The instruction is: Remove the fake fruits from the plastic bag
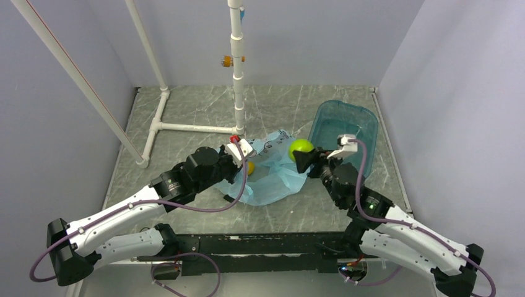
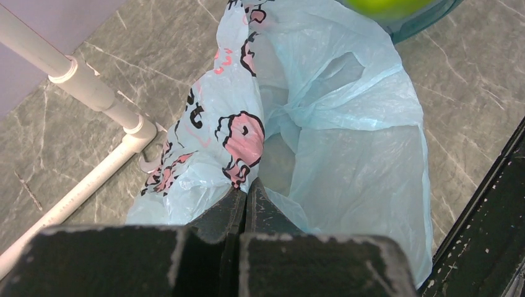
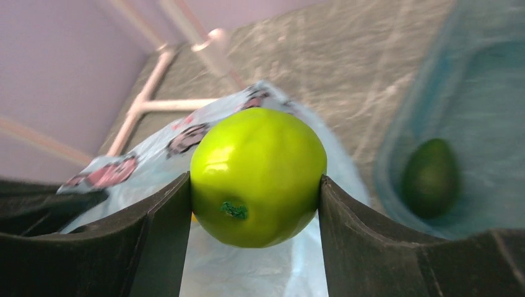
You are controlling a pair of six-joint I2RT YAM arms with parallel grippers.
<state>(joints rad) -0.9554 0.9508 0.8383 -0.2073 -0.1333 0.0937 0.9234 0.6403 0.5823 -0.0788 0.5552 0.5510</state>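
The right end effector [image 3: 254, 182] is clamping the bright green apple [image 1: 301, 148] over the plastic bag [image 2: 347, 154], near the teal tub [image 1: 365, 124]. The left end effector [image 2: 246, 207] is pinching the bag, jaws together. The smooth apple may be slipping free soon, rolling across the bench [image 1: 198, 105].

Soft even light, faint shadows; right wrist background blurred; glare on apple [image 3: 257, 176]
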